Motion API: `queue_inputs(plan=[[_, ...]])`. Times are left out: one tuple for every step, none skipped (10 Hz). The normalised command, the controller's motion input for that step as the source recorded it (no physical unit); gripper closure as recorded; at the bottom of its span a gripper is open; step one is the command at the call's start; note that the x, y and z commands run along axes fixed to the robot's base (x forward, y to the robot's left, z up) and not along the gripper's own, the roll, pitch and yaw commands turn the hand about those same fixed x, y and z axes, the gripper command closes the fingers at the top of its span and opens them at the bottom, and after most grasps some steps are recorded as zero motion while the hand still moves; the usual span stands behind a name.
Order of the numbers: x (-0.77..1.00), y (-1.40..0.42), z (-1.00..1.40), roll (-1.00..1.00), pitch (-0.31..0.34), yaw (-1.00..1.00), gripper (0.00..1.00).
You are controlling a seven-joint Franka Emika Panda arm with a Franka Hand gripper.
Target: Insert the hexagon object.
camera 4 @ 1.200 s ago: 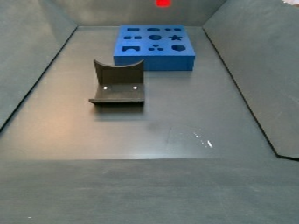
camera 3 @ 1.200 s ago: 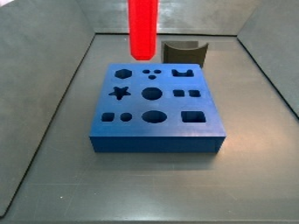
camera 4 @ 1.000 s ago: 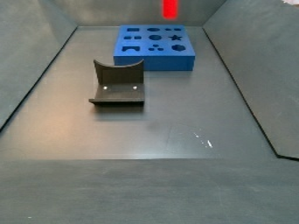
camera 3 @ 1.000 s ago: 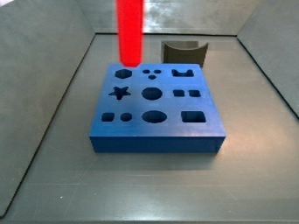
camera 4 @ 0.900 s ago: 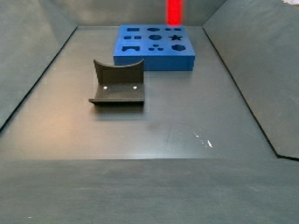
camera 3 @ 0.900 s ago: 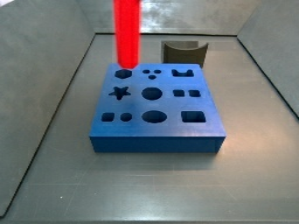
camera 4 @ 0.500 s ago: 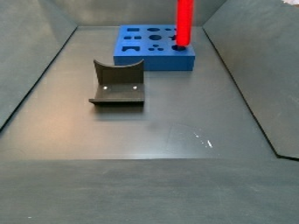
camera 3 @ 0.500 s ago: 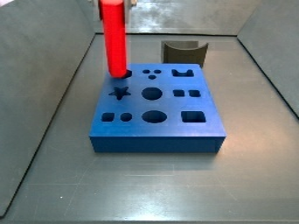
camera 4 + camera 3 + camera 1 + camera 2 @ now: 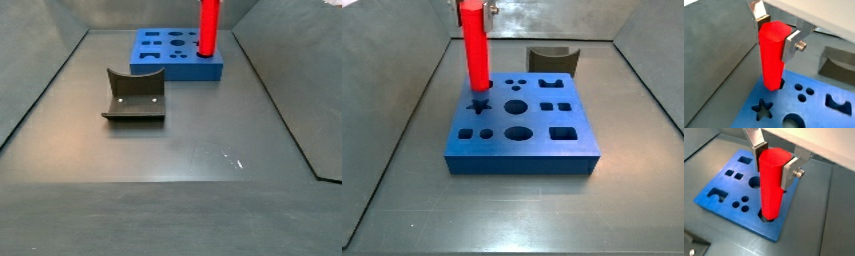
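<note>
Clamping the red rod (image 9: pixel 772 55) between my silver fingers (image 9: pixel 791 45), I am holding it upright over the blue block (image 9: pixel 817 114) — my gripper (image 9: pixel 773 159) is sitting at its top end. Its lower tip is meeting a hole at the block's corner in both wrist views, beside the star hole (image 9: pixel 763 108). In a side view the rod (image 9: pixel 474 45) is standing upper right; the fixture (image 9: pixel 134 96) is lying apart, centre-left.

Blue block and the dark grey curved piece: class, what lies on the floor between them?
Nothing: in a side view the floor between the blue block and the dark grey curved piece is bare. The gripper holds the hexagon object above the block.
</note>
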Motion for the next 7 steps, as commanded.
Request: queue_inputs(plan=[[0.00,0.30,-0.41,-0.18,-0.036,-0.54,1.00],[0.05,0.32,-0.34,-0.18,0.000,-0.24,1.00],[0.14,0.30,-0.39,-0.15,0.000,-0.34,1.00],[0.11,0.26,-0.38,-0.16,0.000,-0.36,1.00],[0.07,0.17,-0.41,-0.19,0.000,-0.39,1.00],[0.02,0.10,-0.47,-0.26,-0.039,-0.36,1.00],[0.01,0.02,-0.42,-0.33,-0.066,-0.35,1.00]])
